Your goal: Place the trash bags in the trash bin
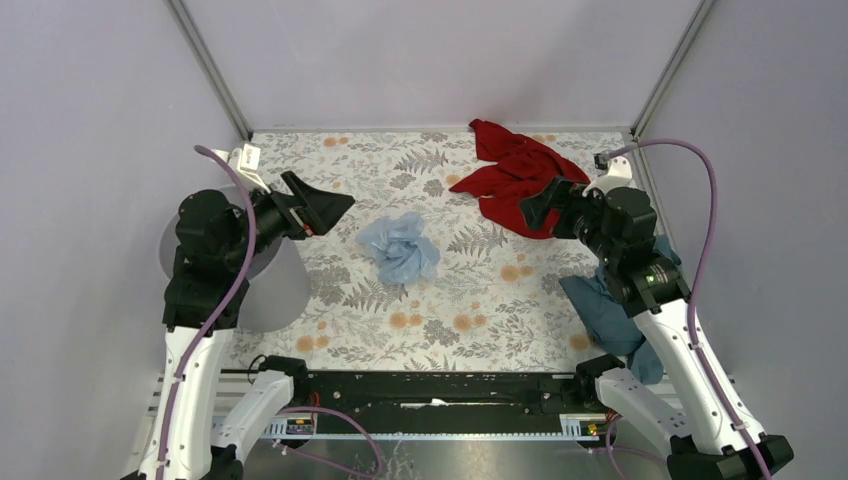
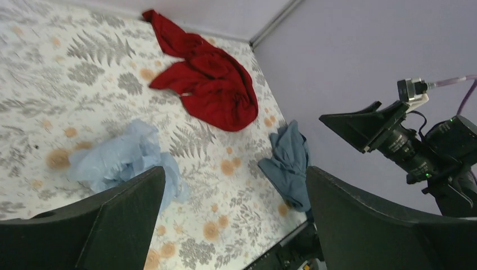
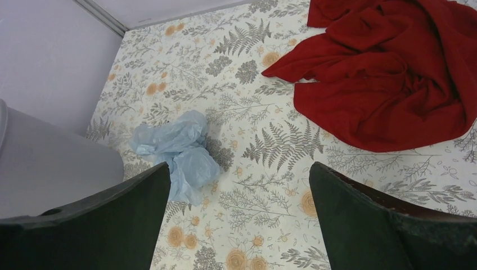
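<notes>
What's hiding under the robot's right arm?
A crumpled dark teal cloth lies on the flowery table under the right arm. The arm covers part of it, so that part is hidden.

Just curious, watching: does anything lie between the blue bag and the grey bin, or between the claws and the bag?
Only part of the red cloth. Only bare tablecloth separates the trash bag from the trash bin and the left gripper; part of the red cloth lies between the bag and the right gripper. The red cloth and teal cloth lie to the right; the left arm overhangs the bin.
</notes>
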Available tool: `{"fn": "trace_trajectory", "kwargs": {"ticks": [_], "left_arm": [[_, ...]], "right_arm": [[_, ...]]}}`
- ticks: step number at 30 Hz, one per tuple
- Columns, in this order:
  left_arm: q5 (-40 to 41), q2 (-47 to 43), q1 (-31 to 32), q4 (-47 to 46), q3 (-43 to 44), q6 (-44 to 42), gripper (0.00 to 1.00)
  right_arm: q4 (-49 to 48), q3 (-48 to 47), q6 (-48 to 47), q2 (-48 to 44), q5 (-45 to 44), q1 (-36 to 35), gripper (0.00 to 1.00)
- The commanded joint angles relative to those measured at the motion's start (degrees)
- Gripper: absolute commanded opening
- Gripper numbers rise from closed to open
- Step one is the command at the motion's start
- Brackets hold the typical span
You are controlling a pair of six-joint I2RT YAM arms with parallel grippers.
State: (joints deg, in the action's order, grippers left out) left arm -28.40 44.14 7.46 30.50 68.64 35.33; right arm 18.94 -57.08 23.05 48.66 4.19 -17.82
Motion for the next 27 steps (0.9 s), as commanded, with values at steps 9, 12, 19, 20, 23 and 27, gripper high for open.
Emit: {"fn": "trace_trajectory", "kwargs": {"ticks": [9,12,19,20,23,27], "left_arm": [[0.2,0.5,8.3,-6.3,-4.7,1.5,0.99],[5.3,0.9,14.3,-5.4,-5.4,0.6,0.99],[12.1,0.4,21.7,-3.9,-8.6,0.0,0.99],[12.9,0.1,21.8,-3.9,-9.0,0.0,0.99],[14.7,-1.0,21.8,-3.4,-9.2,-0.5,0.99],[16.3,-1.2,21.8,-1.5,-8.2,-1.8,0.99]], "right_arm": [[-7.1,4.4,5.1,5.4,12.7,0.2,1.0],[-7.4,4.6,6.2,9.8,18.2,0.3,1.0],[-16.7,8.6,11.3,19.7,27.6,-4.2,1.0],[-15.9,7.9,10.6,21.7,26.8,-5.8,1.0],[-13.7,4.8,8.9,27.0,23.0,-11.2,1.0],[-13.2,0.7,7.0,32.0,15.5,-19.3,1.0]]}}
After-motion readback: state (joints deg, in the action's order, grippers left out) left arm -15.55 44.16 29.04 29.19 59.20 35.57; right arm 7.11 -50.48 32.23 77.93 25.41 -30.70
